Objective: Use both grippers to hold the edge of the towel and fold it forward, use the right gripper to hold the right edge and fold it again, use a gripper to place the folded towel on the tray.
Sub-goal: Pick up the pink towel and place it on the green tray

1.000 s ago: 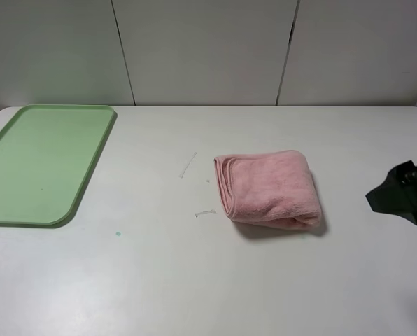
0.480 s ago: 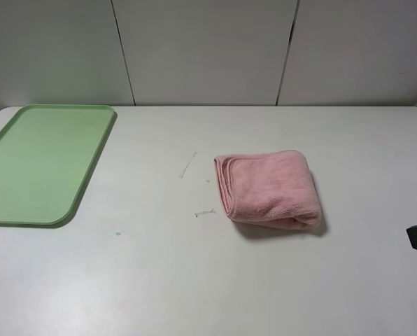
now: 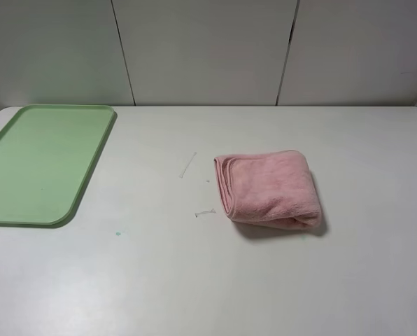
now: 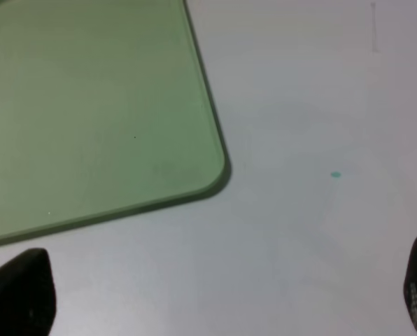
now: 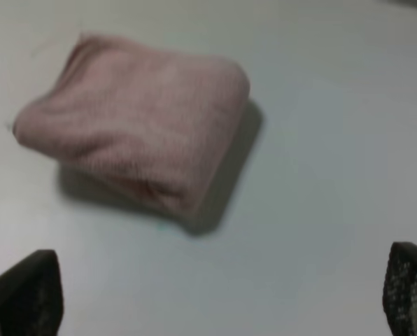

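Note:
The pink towel [image 3: 268,187] lies folded into a thick bundle right of the table's middle, its layered edges [image 3: 222,185] facing left. The light green tray [image 3: 37,161] sits bare at the far left. Neither gripper shows in the exterior high view. In the left wrist view my left gripper [image 4: 219,301] is open above the bare table, just off the tray's [image 4: 89,105] rounded corner. In the right wrist view my right gripper [image 5: 215,294] is open with nothing between its fingers, hanging apart from the towel [image 5: 135,112], which looks blurred.
Two thin scratch marks [image 3: 187,164] [image 3: 205,213] lie on the white table left of the towel. A small green speck [image 3: 117,234] sits near the tray's front corner. White wall panels [image 3: 208,49] close off the back.
The right arm, seen at the right edge a second ago, has pulled away to the right and left the exterior high view. Towel and tray have not moved.

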`<state>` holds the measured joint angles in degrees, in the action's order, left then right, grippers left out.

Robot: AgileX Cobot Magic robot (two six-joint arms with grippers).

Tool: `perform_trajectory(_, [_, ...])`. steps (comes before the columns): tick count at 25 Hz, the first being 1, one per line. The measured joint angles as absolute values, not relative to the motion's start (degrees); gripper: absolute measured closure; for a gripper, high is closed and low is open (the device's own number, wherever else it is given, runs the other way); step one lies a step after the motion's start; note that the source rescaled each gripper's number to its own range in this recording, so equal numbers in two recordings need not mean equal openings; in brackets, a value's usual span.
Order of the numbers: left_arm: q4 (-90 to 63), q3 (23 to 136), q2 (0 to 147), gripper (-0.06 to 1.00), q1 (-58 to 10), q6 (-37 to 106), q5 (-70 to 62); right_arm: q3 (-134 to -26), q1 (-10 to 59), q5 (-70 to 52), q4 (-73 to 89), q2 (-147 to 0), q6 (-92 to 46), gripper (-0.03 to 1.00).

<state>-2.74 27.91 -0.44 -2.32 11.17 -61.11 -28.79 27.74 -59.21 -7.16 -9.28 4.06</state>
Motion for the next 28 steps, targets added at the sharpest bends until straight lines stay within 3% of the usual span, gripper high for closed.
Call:
perform_trajectory(6, [-2.74,27.91,-0.44,-0.05,-2.32,11.17,-61.11,-28.79,27.00,-59.21,-7.32,-3.54,4.01,-0.03])
perform_trajectory(15, [-2.74,27.91,-0.44,-0.05,-2.32,11.17,-61.11,-28.79,15.40,-59.13,-6.46,0.26,1.95,-0.03])
perform_trajectory(28, [-2.74,27.91,-0.44,-0.05,-2.32,11.17,-61.11,-28.69,7.01,-59.13,-4.45,0.26,-0.98,-0.03])
